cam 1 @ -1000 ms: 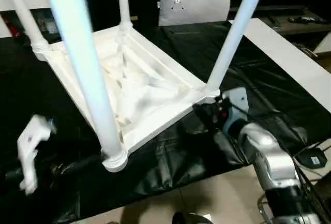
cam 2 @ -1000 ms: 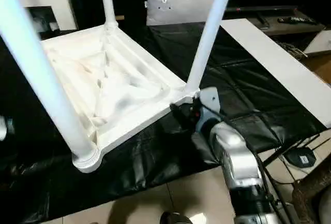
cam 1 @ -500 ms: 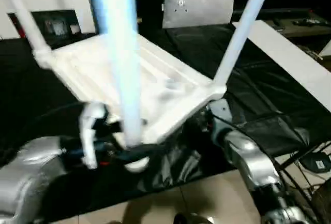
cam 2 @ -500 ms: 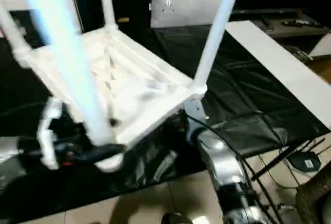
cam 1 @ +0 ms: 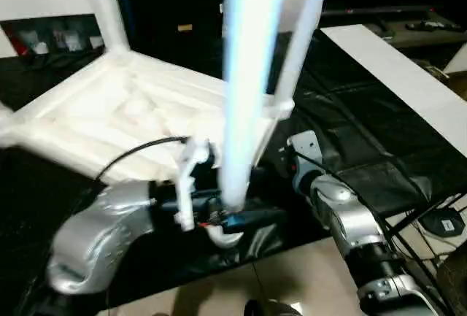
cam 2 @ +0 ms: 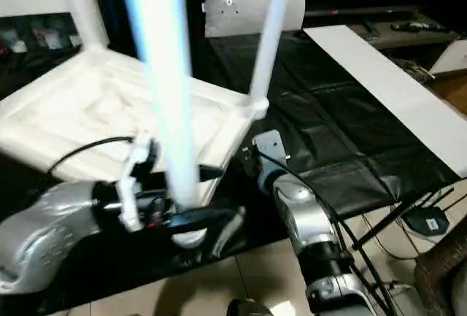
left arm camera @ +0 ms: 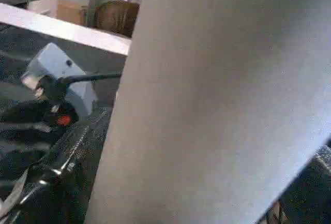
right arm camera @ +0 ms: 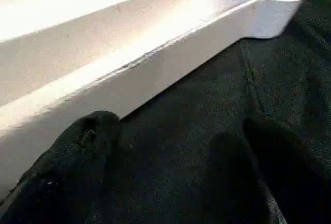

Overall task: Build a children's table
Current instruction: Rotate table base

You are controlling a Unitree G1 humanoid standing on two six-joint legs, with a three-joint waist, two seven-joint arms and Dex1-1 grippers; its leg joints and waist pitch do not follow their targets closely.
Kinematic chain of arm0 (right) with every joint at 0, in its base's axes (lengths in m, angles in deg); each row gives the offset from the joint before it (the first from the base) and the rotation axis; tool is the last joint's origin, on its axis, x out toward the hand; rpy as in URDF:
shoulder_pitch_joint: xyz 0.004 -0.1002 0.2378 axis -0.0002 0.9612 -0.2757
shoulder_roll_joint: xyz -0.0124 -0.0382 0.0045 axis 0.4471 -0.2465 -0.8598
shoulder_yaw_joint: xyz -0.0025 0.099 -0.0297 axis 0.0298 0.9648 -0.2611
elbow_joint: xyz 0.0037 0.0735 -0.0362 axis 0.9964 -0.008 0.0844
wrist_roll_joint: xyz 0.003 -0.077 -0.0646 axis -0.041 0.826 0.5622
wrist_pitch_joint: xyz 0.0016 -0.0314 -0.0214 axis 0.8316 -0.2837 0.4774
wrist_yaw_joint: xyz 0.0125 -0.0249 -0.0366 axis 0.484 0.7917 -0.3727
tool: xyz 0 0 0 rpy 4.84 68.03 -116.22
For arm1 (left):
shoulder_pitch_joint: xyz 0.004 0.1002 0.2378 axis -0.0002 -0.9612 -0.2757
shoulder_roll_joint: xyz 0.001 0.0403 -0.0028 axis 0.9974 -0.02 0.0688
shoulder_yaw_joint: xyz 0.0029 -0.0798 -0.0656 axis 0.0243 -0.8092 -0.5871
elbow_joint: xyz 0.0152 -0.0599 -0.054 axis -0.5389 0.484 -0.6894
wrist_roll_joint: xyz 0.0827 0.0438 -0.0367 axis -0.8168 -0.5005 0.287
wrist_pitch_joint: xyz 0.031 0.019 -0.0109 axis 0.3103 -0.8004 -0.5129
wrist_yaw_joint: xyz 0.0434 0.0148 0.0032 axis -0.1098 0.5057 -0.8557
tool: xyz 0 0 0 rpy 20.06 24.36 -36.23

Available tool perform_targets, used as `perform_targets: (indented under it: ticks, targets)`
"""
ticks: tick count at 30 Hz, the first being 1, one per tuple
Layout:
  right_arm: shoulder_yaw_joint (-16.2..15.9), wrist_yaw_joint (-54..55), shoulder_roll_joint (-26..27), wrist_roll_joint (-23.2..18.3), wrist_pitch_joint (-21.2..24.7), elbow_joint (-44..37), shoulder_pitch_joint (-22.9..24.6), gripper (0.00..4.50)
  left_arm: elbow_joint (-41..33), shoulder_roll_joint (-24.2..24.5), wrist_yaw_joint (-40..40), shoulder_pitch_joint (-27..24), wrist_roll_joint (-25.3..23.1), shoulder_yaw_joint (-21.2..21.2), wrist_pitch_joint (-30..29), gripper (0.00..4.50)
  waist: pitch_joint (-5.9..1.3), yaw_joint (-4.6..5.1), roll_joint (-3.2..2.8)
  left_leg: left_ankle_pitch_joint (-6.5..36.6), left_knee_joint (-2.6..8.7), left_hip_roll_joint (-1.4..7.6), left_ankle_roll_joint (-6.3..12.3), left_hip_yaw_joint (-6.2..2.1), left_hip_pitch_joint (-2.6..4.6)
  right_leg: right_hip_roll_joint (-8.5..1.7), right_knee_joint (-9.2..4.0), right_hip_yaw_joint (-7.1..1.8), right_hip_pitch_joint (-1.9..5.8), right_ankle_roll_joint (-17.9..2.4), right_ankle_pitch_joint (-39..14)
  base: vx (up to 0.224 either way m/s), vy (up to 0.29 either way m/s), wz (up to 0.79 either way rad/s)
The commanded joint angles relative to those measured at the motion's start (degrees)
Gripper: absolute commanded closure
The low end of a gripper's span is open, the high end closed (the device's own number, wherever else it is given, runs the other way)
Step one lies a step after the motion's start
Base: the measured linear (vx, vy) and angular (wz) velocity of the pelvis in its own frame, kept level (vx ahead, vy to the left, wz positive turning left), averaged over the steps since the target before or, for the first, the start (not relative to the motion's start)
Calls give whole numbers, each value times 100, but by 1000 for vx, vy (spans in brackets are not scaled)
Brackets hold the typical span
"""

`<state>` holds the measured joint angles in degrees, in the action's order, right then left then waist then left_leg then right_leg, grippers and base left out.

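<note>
The children's table lies upside down on the black sheet, its ribbed tabletop [cam 1: 109, 119] facing up and its white legs standing up from the corner sockets. The near leg [cam 1: 248, 75] rises close in front of me. My left gripper [cam 2: 215, 195] is at that leg's base, open, with a black finger on either side of it. In the left wrist view the leg [left arm camera: 217, 100] stands very close. My right gripper [right arm camera: 170, 141] is open and low over the sheet, just short of the tabletop's rim [right arm camera: 155, 63], below the right corner leg [cam 1: 303, 31].
A grey pillow-like bag [cam 2: 244, 2] stands at the back. A flat white board strip [cam 1: 401, 75] lies along the right of the black sheet [cam 1: 350, 148]. The front edge drops to tiled floor [cam 1: 292, 279], with cables and a black device [cam 1: 441, 222] at right.
My left arm has swung in from the far left to the near leg's base. My right arm stays by the right corner. The table has shifted.
</note>
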<state>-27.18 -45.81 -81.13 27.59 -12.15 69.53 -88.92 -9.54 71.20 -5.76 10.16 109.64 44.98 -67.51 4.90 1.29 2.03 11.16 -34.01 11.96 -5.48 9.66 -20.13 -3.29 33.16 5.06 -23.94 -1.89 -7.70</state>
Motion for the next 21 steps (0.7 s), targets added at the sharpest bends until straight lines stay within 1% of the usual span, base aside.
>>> perform_targets:
  ticks: [1, 2, 4, 5, 6, 7, 8, 10, 11, 12, 13, 14, 15, 16, 17, 18, 19, 20, 21]
  targets:
    - [-273, -273, 238, -85, -135, -34, -223, 0, -31, -281, -89, 152, 23, 440, 103, 6, -411, -33, -144, 1365, 364, 59, 89, 3, 1, -317, -389, -257, 354, -825, -2053, 0, 0, 0]
    - [-293, -327, 265, -102, -121, -28, -233, 0, -3, -349, -122, 177, 18, 477, 121, 6, -420, -40, -129, 1359, 360, 50, 91, -4, -16, -326, -384, -254, 375, -799, -2112, 0, 0, 0]
    - [-304, -316, 322, -51, -180, 32, -261, 0, 87, -450, -183, 244, -27, 559, 190, 6, -422, -39, -123, 1329, 363, 54, 105, -11, -34, -329, -383, -252, 382, -762, -2132, 0, 0, 0]
    - [-304, -316, 322, -51, -180, 32, -261, 0, 87, -450, -183, 244, -27, 559, 190, 6, -429, -37, -118, 1293, 356, 51, 114, -7, -29, -329, -381, -254, 376, -763, -2111, 0, 0, 0]
    - [-290, -202, 361, 15, -265, 128, -306, 0, 283, -574, -286, 354, -185, 628, 358, 6, -434, -41, -123, 1254, 350, 48, 138, -2, -28, -330, -390, -255, 371, -767, -2093, 0, 0, 0]
    - [-256, -162, 375, 18, -290, 196, -347, 0, 404, -640, -322, 424, -235, 629, 439, 6, -433, -44, -124, 1255, 348, 50, 144, 0, -20, -328, -397, -253, 363, -766, -2095, 0, 0, 0]
    - [-254, -160, 376, 18, -291, 199, -349, 0, 409, -643, -323, 427, -237, 629, 442, 6, -438, -37, -131, 1214, 349, 46, 145, -4, -40, -332, -388, -250, 382, -774, -2053, 0, 0, 0]
    - [-205, -97, 378, 37, -359, 304, -423, 0, 612, -725, -359, 548, -348, 650, 607, 6, -450, -42, -137, 1210, 343, 55, 139, -6, -20, -329, -373, -250, 377, -806, -1970, 0, 0, 0]
    - [-173, -47, 354, 61, -390, 353, -465, 0, 771, -785, -404, 644, -457, 653, 760, 6, -448, -41, -142, 1226, 344, 53, 154, -5, -27, -329, -376, -249, 382, -823, -1954, 0, 0, 0]
    - [-131, 40, 302, 114, -436, 411, -502, 0, 1016, -856, -522, 781, -658, 649, 1020, 6, -443, -43, -141, 1250, 344, 46, 167, 0, -11, -313, -404, -240, 364, -800, -2005, 0, 0, 0]
    - [-126, 48, 297, 120, -441, 417, -506, 0, 1042, -863, -535, 794, -678, 649, 1047, 6, -453, -48, -144, 1245, 335, 44, 167, -2, -2, -317, -398, -241, 367, -807, -1982, 0, 0, 0]
    - [-113, 64, 285, 134, -451, 433, -513, 0, 1100, -877, -570, 824, -722, 648, 1110, 6, -457, -55, -134, 1172, 342, 50, 163, -9, -36, -335, -371, -250, 401, -838, -1869, 0, 0, 0]
    - [-87, 40, 233, 130, -443, 410, -479, 0, 1247, -895, -639, 900, -773, 586, 1200, 6, -447, -59, -139, 1200, 347, 57, 164, -10, -38, -336, -376, -245, 395, -829, -1922, 0, 0, 0]
    - [-35, 6, 137, 115, -426, 328, -395, 0, 1504, -860, -796, 1031, -959, 514, 1421, 6, -457, -61, -132, 1201, 330, 42, 177, 0, -25, -341, -383, -246, 397, -800, -1988, 0, 0, 0]
    - [-24, -1, 116, 112, -423, 309, -376, 0, 1560, -852, -831, 1060, -1001, 499, 1470, 6, -455, -62, -132, 1187, 328, 33, 198, 4, -28, -326, -393, -244, 394, -755, -2018, 0, 0, 0]
    - [38, -38, -9, 104, -415, 201, -261, 0, 1826, -780, -951, 1198, -1167, 411, 1667, 6, -461, -80, -139, 1170, 331, 37, 214, 1, -15, -328, -404, -240, 391, -720, -2059, 0, 0, 0]
    - [55, -48, -44, 103, -415, 170, -228, 0, 1890, -755, -971, 1231, -1200, 387, 1706, 6, -463, -93, -146, 1157, 327, 29, 230, 0, -12, -318, -410, -237, 386, -691, -2058, 0, 0, 0]
    - [102, -78, -140, 96, -404, 73, -132, 0, 2015, -673, -981, 1295, -1256, 337, 1771, 6, -456, -105, -138, 1162, 332, 39, 235, -1, -17, -326, -404, -236, 389, -694, -2074, 0, 0, 0]
    - [157, -176, -273, 58, -377, -88, 9, 0, 2051, -537, -879, 1311, -1250, 307, 1743, 6, -452, -112, -137, 1183, 331, 32, 249, 10, -15, -320, -428, -234, 382, -653, -2151, 0, 0, 0]
